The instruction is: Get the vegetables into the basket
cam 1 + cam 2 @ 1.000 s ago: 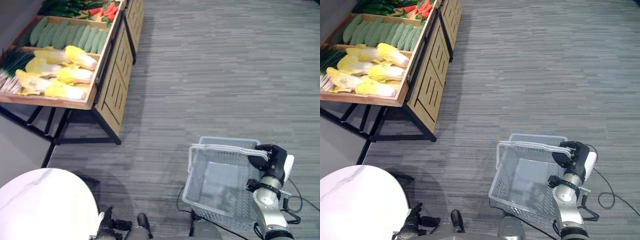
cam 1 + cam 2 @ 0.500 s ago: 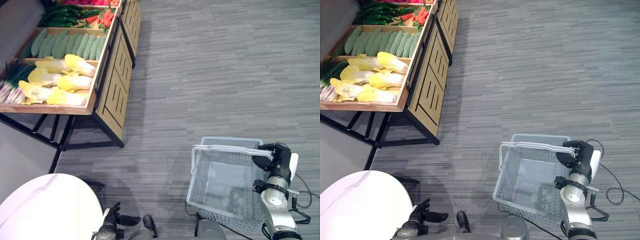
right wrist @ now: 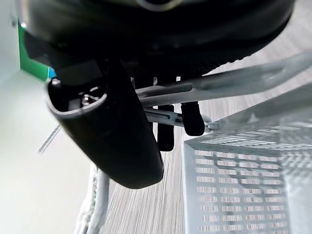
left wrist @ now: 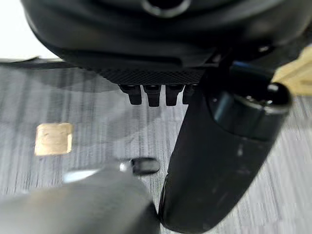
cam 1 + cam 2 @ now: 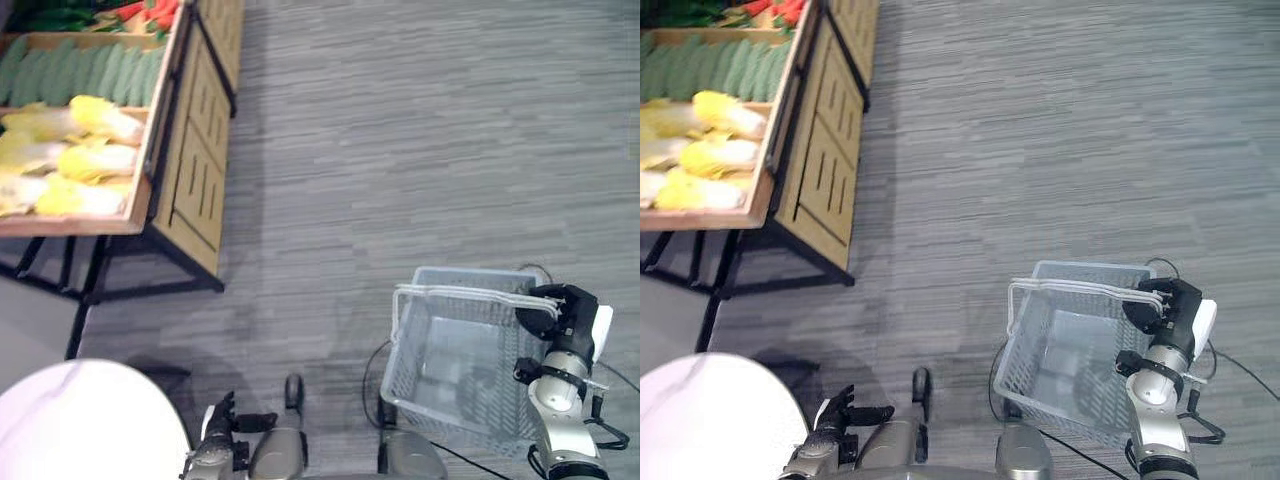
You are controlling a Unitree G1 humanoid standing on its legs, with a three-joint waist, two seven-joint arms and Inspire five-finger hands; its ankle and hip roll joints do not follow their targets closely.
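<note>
A pale mesh basket (image 5: 450, 375) is held by its handles in the curled fingers of the right hand (image 5: 560, 308) above grey carpet (image 5: 400, 150) — the vegetables (image 5: 85, 150) lie well apart on a wooden stand (image 5: 190, 170). The left hand (image 5: 835, 418) hangs relaxed, fingers loosely spread.

Bare carpet (image 5: 400, 150) separates basket (image 5: 455, 360) from produce stand (image 5: 190, 170).

**Premises: grocery shop, produce section**

Wooden display stand (image 5: 190, 160) at ten o'clock holds sorted vegetables: yellow cabbages (image 5: 85, 150), green cucumbers (image 5: 90, 70), red peppers (image 5: 150, 10). Plastic shopping basket (image 5: 470, 360) at four o'clock; grey carpet (image 5: 420, 140) throughout.
</note>
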